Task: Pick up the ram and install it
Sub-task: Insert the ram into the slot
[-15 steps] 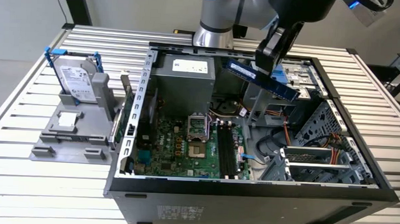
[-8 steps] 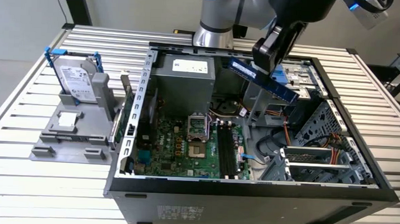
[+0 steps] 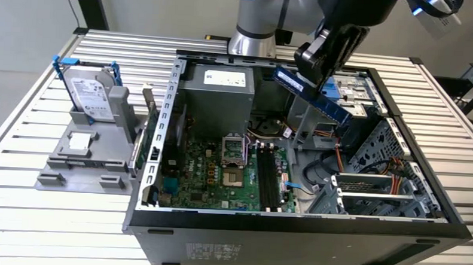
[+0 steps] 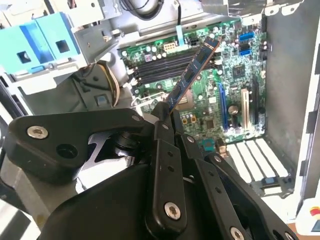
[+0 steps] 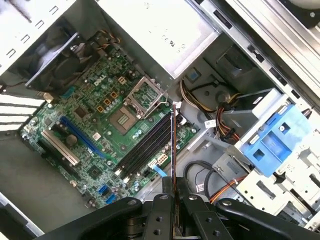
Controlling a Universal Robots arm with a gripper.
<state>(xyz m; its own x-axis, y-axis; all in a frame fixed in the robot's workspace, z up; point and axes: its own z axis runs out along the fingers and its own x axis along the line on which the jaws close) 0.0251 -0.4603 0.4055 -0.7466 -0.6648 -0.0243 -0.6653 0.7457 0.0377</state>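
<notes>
At the exterior view's left, a grey plastic stand (image 3: 82, 161) sits on the ribbed aluminium table (image 3: 25, 219). It props up a silver hard drive (image 3: 90, 99) with a white printed label, framed by a light-blue bracket (image 3: 57, 65). Beside it lies the open tower case (image 3: 296, 237), black outside and bare grey metal within, with a small printed sticker on its near wall. Inside, going rightward, come a boxy grey power supply (image 3: 218, 99) with a white sticker, then the green motherboard (image 3: 206, 173) with its square processor socket (image 3: 231, 150). The long black memory slots (image 3: 268, 179) lie just past them. Above the far right part of the case, the black gripper (image 3: 307, 70) is clamped narrow on the ram (image 3: 330, 105). This flat blue stick is held tilted in the air, well clear of the slots. In the first wrist view it shows edge-on as a thin line over the board. Further right stands a perforated metal drive cage (image 3: 378, 186) threaded with orange cables. A pale wall backs the table.
</notes>
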